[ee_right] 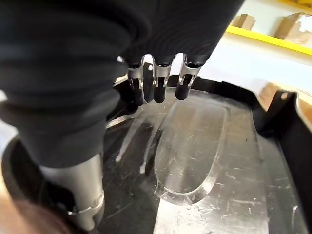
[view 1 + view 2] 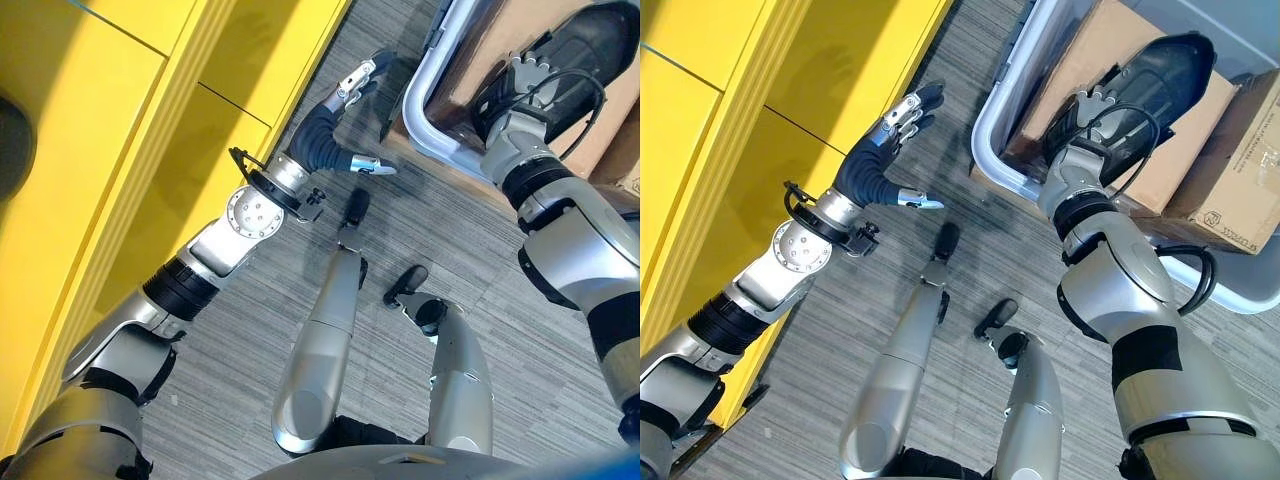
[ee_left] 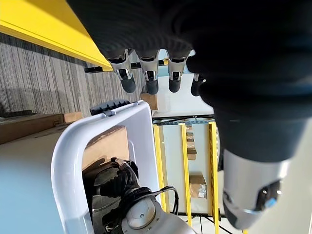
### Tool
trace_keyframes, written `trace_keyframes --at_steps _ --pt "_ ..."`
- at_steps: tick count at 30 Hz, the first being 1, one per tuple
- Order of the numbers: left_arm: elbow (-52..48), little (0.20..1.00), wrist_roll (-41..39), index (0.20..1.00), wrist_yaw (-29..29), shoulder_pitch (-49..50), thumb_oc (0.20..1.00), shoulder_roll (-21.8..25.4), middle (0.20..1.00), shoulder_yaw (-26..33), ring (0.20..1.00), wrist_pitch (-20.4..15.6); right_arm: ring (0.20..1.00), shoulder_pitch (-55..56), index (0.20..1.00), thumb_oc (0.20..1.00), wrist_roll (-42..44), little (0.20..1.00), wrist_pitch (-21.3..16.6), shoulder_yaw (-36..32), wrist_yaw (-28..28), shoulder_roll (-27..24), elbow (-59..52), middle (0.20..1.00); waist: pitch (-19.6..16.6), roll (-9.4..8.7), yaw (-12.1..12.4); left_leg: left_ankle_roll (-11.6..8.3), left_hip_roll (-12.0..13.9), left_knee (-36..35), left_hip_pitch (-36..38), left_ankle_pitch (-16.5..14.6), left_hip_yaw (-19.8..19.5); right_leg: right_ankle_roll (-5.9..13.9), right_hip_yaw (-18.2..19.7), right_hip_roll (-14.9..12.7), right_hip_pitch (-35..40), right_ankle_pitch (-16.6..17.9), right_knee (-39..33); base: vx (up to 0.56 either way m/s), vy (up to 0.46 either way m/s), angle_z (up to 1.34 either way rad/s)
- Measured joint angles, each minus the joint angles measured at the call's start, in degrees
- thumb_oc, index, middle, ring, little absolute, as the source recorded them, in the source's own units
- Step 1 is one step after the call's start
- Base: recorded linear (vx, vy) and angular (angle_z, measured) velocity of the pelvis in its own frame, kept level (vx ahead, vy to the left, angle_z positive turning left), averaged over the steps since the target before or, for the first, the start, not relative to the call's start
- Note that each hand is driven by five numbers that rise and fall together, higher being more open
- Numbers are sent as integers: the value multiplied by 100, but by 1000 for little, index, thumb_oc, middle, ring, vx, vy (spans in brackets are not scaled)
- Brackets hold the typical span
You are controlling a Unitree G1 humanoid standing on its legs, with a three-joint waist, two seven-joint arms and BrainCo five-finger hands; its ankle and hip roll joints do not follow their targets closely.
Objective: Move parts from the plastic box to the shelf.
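- While the right hand [image 2: 1095, 110] reaches into the white plastic box [image 2: 992, 120] in the right eye view, it rests on a black glossy part [image 2: 1170, 65] lying atop cardboard boxes [image 2: 1230, 185]; its fingers have not closed round the part. A firm hold on the part's edge before lifting would serve best, I judge.
- Seen from the left eye, the left hand [image 2: 345, 115] hangs over the grey carpet floor [image 2: 470, 260], fingers spread and holding nothing, beside the yellow shelf [image 2: 110, 150].
- Through the left wrist view, straight fingers [image 3: 148, 80] point past the box's rim; its contents are mostly cut off.
- From the right wrist view, fingers [image 1: 157, 87] lie extended against the part's shiny scratched surface; the thumb's contact and the part's full outline are hard to make out.
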Motion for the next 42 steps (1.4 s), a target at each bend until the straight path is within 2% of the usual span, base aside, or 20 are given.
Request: trace_keyframes --at_steps 3,8,10,12,14,17,22,25,29,31,32,34,35,36,37,38,39,40,41,42 --pt "0 1000 -1 1000 -81 8 1000 2 1000 0 1000 -19 1000 151 1000 1000 -205 1000 -6 14 135 1 -2 1000 0 0 -11 -2 31 -98 149 3 14 -9 12 44 131 40 -120 -25 -44 -7" --pt "0 1000 0 1000 -155 35 1000 2 1000 6 1000 -134 1000 293 1000 1000 -1148 1000 -321 192 67 1 -24 1000 -1 -4 -62 3 95 -111 302 -9 93 -12 90 102 250 56 -172 -16 -50 -9" --pt "5 1000 2 1000 -161 45 1000 8 1000 6 1000 -217 1000 331 1000 1000 -1311 1000 -581 317 -602 -13 -132 1000 0 -5 -117 0 130 -121 321 -4 112 -21 113 140 261 86 -204 -21 -35 -11" --pt "4 1000 3 1000 -139 20 1000 14 1000 4 1000 -271 1000 377 1000 1000 -1334 1000 -901 327 -1868 -34 -525 1000 0 -7 -208 3 166 -108 374 -9 162 -33 153 155 292 114 -208 -28 -22 -12" --pt "2 1000 -1 1000 -74 -29 1000 17 1000 3 1000 -344 1000 365 1000 1000 -1342 1000 -1120 288 -2654 -43 -953 1000 0 -7 -294 6 179 -104 423 -11 184 -30 179 157 324 127 -210 -27 -5 -8" --pt "-8 1000 -3 1000 -38 12 1000 15 1000 85 1000 -491 1000 421 1000 1000 -1359 1000 -1735 1 -3988 -73 -1498 1000 -12 -32 -315 7 208 -163 519 -10 297 -6 300 167 340 137 -235 -18 27 -14" --pt "-32 1000 25 1000 -22 19 1000 -128 1000 100 1000 -486 1000 575 1000 1000 -1334 1000 -2432 -537 -4844 -205 -2120 1000 -11 -39 -417 35 198 -201 599 -13 435 5 411 124 343 154 -233 -28 33 -7" --pt "-42 1000 66 1000 176 53 1000 -214 1000 124 1000 -479 1000 1052 1000 1000 -1230 1000 -2901 -958 -5159 -239 -3127 1000 -5 -51 -564 129 174 -352 831 75 647 62 596 107 397 212 -252 -91 28 -19" --pt "-341 1000 350 1000 344 339 1000 -315 1000 408 1000 -466 1000 1828 1000 1000 -944 1000 -3248 -1635 -5183 -254 -4315 1000 -4 -53 -796 138 204 -568 1024 72 819 50 741 110 444 274 -375 -28 67 -15" --pt "-498 1000 579 1000 468 870 1000 -565 1000 670 1000 -453 1000 3074 1000 1000 -655 1000 -3352 -1977 -4979 -260 -5548 1000 -8 -61 -959 137 213 -799 1318 125 1020 86 917 122 585 331 -511 -52 196 -39" --pt "-507 1000 632 1000 493 923 1000 -644 1000 691 1000 -454 1000 3388 1000 1000 -569 1000 -3337 -2001 -4880 -250 -5567 1000 -2 -53 -1091 154 228 -874 1420 158 1128 82 1023 81 590 359 -548 -59 294 -37" --pt "-545 1000 983 1000 789 1246 1000 -946 1000 808 1000 -415 1000 4651 1000 1000 -206 1000 -3242 -2194 -4489 -65 -6543 1000 -9 -55 -1287 220 246 -1100 1738 131 1500 136 1316 89 691 468 -736 -34 345 -69" --pt "-559 1000 1056 1000 859 1241 1000 -992 1000 839 1000 -377 1000 4906 1000 1000 -127 1000 -3217 -2177 -4354 -22 -6513 1000 -10 -37 -1486 217 231 -1186 1860 129 1669 184 1503 63 696 517 -784 -11 328 -90" --pt "-548 1000 1195 1000 990 1229 1000 -1115 1000 975 1000 -293 1000 5170 1000 1000 -6 1000 -3159 -2110 -4065 30 -6472 1000 -7 -13 -1752 286 233 -1206 1962 107 1879 236 1663 56 682 598 -871 17 280 -76" --pt "-538 1000 1245 1000 1114 1184 1000 -1224 1000 1064 1000 -228 1000 5440 1000 1000 34 1000 -3149 -2116 -3877 19 -6608 1000 -5 13 -1908 345 202 -1284 2067 66 2064 286 1840 42 691 636 -879 36 233 -77" --pt "-506 1000 1260 1000 1228 1026 1000 -1379 1000 1069 1000 -152 1000 5619 1000 1000 35 1000 -3151 -2128 -3631 -103 -6664 1000 -10 117 -2138 357 181 -1309 2138 59 2199 352 1931 29 711 705 -948 52 283 -77" --pt "-500 1000 1364 1000 1364 907 1000 -1488 1000 1134 1000 -1 1000 5995 1000 1000 76 1000 -3170 -2138 -3320 -266 -7127 1000 -5 172 -2239 369 205 -1395 2332 49 2379 358 2107 42 759 730 -982 61 282 -76" --pt "-489 1000 1375 1000 1547 894 1000 -1602 1000 1365 1000 232 1000 6401 1000 1000 144 1000 -3320 -2228 -2903 -583 -7863 1000 -19 248 -2557 312 273 -1398 2523 8 2519 344 2213 89 832 725 -1014 63 307 -96" --pt "-490 1000 1424 1000 1716 809 1000 -1718 1000 1476 1000 447 1000 6550 1000 1000 229 1000 -3321 -2583 -2541 -729 -8250 1000 -24 267 -2742 311 357 -1402 2607 -42 2737 326 2244 85 783 727 -1050 51 265 -88" --pt "-480 1000 1474 1000 1869 712 1000 -1819 1000 1513 1000 535 1000 6521 1000 1000 250 1000 -3292 -2663 -2328 -742 -8406 1000 -26 282 -2832 303 388 -1396 2634 -64 2867 324 2243 55 720 761 -1056 29 195 -95"
